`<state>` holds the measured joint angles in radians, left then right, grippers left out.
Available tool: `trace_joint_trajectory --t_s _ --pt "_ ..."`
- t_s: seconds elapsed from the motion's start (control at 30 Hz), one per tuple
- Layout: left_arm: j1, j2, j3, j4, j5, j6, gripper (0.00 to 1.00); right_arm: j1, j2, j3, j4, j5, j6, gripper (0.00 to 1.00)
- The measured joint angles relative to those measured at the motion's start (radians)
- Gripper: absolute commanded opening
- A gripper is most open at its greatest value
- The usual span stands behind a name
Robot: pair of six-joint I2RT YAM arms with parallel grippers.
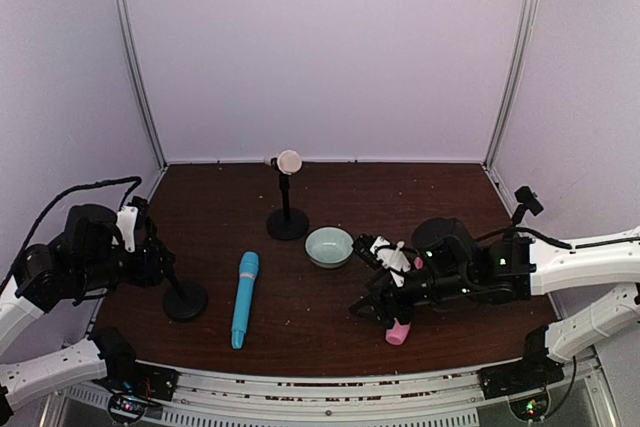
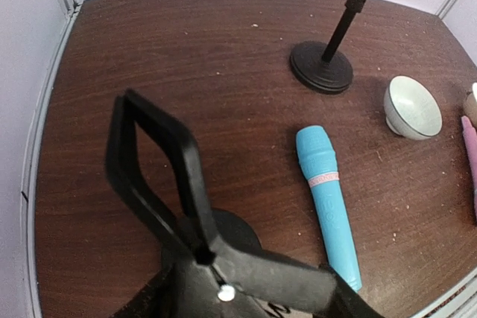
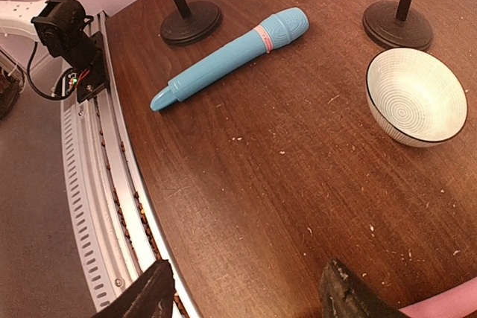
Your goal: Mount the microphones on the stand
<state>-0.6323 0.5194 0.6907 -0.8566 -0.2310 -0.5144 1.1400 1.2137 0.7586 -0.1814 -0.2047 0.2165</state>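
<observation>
Microphones number three. Your sky-blue microphone [image 1: 244,299] lies flat mid-table, long axis front to back, thick head toward the far wall. The cream microphone [image 1: 288,160] rides level in the far stand [image 1: 288,222]. The pink microphone [image 1: 399,332] lies beside your right gripper [image 3: 247,269], whose fingers are spread. You have two stands and one bowl [image 1: 329,246]. Your left gripper [image 1: 152,252] is at the near stand [image 1: 185,300]; its grip cannot be told.

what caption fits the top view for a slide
Cream mic clipped to the far stand; blue mic and pink mic lie loose on the table.
</observation>
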Motion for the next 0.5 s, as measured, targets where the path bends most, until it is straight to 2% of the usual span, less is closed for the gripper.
trace_joint_trajectory --t_s 0.3,0.5 --pt "-0.003 0.030 -0.010 0.050 -0.077 0.025 0.30 0.000 0.000 0.000 0.000 -0.001 0.001 0.67" --pt "-0.004 0.043 -0.003 0.080 -0.053 0.065 0.22 0.000 0.000 -0.001 0.000 -0.001 0.002 0.67"
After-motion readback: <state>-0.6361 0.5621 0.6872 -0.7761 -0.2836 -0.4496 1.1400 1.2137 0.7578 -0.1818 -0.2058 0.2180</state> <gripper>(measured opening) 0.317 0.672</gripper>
